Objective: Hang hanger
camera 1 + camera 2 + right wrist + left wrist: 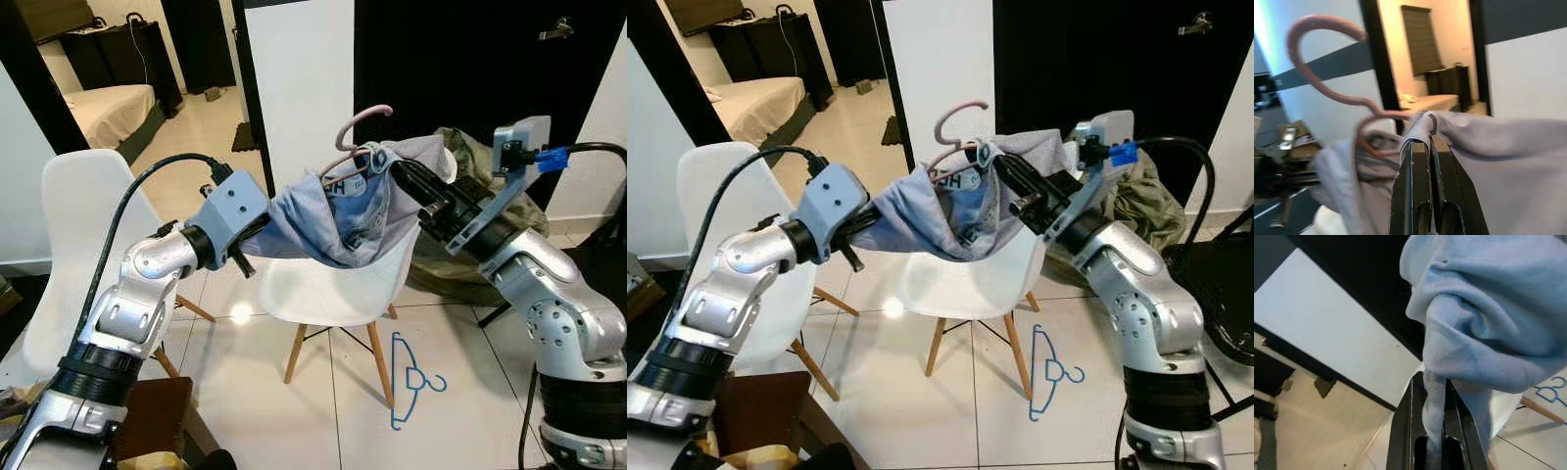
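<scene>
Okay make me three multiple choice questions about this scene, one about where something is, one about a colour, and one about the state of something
1. Where does the blue hanger lie?
A. on the white chair's seat
B. on the floor tiles beside the chair's legs
C. on the bed

2. What colour is the hanger hook that sticks up from the shirt?
A. pink
B. green
C. black

3. How is the shirt held?
A. draped loose over the chair's back, untouched
B. pinched by the left tool alone
C. pinched by both tools, slung between them

Answers:
1. B: the blue hanger lies flat on the tiles next to the white chair.
2. A: the hanger hook is pale pink.
3. C: the left tool and the right tool each clamp a fold of the shirt, which sags between them above the seat.
</scene>
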`<state>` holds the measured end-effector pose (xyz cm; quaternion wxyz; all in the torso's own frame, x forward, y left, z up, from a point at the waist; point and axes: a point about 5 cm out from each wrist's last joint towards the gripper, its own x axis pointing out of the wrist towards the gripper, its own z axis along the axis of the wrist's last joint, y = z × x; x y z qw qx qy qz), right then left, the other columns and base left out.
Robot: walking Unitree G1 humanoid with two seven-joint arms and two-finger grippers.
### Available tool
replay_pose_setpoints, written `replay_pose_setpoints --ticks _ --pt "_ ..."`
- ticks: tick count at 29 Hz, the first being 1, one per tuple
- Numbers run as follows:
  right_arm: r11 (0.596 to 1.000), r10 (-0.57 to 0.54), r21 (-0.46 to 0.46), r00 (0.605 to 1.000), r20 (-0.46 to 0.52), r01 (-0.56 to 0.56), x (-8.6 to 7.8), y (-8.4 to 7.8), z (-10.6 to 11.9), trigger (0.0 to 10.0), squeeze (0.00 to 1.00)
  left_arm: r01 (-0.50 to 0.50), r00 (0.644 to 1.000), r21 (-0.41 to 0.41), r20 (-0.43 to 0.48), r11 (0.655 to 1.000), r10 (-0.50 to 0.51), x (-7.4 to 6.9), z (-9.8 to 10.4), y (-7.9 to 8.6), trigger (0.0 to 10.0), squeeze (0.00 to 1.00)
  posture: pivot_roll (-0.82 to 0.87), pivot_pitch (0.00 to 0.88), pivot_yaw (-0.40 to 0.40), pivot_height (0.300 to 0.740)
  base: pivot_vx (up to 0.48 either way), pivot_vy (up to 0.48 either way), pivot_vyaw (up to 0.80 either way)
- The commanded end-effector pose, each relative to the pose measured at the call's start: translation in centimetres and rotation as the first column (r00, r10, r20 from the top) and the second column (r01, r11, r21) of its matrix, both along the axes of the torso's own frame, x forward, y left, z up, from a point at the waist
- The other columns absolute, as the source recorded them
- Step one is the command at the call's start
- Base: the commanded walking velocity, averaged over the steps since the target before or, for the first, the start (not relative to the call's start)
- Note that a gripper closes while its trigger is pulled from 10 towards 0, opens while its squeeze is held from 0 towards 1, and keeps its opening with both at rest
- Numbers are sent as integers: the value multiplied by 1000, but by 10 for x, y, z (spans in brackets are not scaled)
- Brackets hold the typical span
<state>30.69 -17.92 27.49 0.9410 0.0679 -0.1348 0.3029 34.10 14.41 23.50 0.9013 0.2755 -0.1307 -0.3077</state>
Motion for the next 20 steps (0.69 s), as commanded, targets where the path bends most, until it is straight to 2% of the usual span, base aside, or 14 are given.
replay_pose_setpoints --ticks 1,2,3,8,11,12,15,16,17,19,20 --pt "1000 -20 -5 1000 -12 20 0 -3 -3 6588 0 -32 999 -3 18 999 32 2 4 8 10000 0 -103 0 69 710 0 0 0" --pt "998 -61 -2 998 -23 61 1 -9 -5 10000 0 -37 999 -2 19 999 37 3 5 11 10000 0 -103 0 69 710 0 0 0" --pt "996 -80 24 996 -36 80 1 -14 -6 10000 1000 -37 999 2 21 999 37 3 7 14 10000 0 -108 0 70 710 0 0 0" --pt "996 -86 29 995 -42 87 -3 -20 -10 10000 1000 -47 999 -13 28 999 47 3 11 21 10000 0 -104 0 69 710 0 0 0" --pt "999 -35 -35 997 -64 33 -12 -19 -22 10000 1000 -60 998 -96 23 994 63 3 13 22 10000 0 -104 0 69 710 0 0 0" --pt "999 -35 -35 997 -64 33 -12 -19 -22 10000 1000 -60 998 -96 23 994 63 3 13 22 10000 0 -104 0 69 710 0 0 0" --pt "994 36 -101 995 -90 -45 -22 -13 -33 10000 1000 -58 998 -192 -8 980 58 3 9 17 10000 0 -108 0 68 710 0 0 0" --pt "991 59 -111 994 -93 -69 -25 -11 -36 10000 1000 -62 998 -233 -24 970 58 3 7 15 10000 0 -108 0 68 710 0 0 0" --pt "991 59 -111 994 -93 -69 -25 -11 -36 10000 1000 -62 998 -233 -24 970 58 3 7 15 10000 0 -108 0 68 710 0 0 0" --pt "994 50 -97 995 -90 -58 -26 -11 -38 10000 1000 -77 996 -315 -56 946 63 4 3 13 10000 0 -114 0 68 710 0 0 0" --pt "996 2 -86 995 -99 -10 -23 -14 -41 10000 867 -91 995 -359 -77 929 67 4 0 12 10000 0 -114 0 68 710 0 0 0"
